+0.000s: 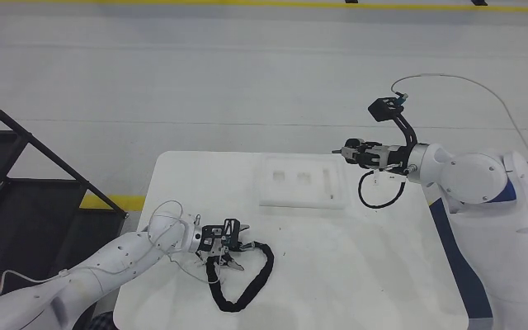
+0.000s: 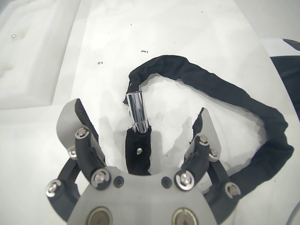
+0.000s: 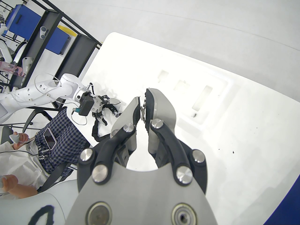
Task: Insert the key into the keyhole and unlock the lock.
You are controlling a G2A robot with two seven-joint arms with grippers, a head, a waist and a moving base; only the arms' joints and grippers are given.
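Lock, a chain with chrome barrel, lies at the table's 7 o'clock inside the released left gripper, while the right gripper at 2 o'clock clenches the key; clamp the barrel squarely first.

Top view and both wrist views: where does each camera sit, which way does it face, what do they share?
Top view: above the arms, facing down at the table; both arms show.
Left wrist view: on the left wrist, facing along the open left gripper to the chain lock.
Right wrist view: on the right wrist, facing over the right gripper, shut on the key, toward the left arm.
Shared: all three show the foam tray and chain lock.
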